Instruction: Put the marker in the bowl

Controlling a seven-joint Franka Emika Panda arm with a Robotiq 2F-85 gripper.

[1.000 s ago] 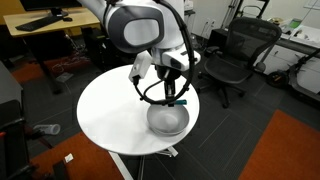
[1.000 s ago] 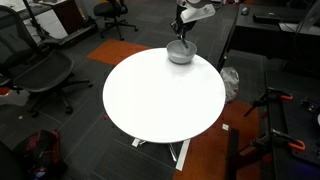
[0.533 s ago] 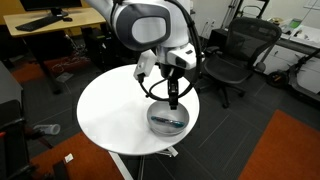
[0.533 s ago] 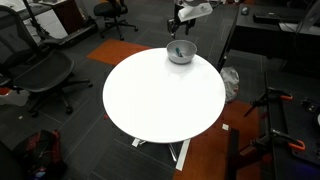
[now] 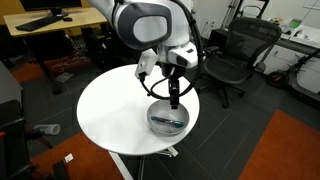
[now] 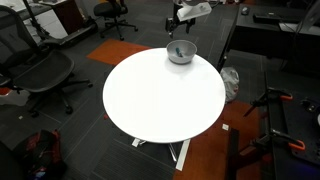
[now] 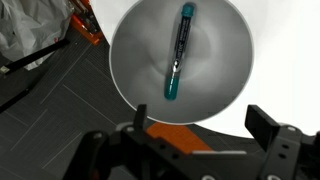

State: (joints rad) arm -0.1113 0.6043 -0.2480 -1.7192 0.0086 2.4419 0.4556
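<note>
Lying on the bottom of the round, deep, light-grey bowl, the thin dark marker points its teal-blue end toward the pincer, which hangs above it. The jaws stand spread wide and hold nothing. In the wrist view the bowl's near rim shows between the pincer's open jaws, and the frame cuts off the far rim. In an exterior view the marker is only a tiny dark fleck. Below the pincer, the bowl sits near the edge of the round white table.
</note>
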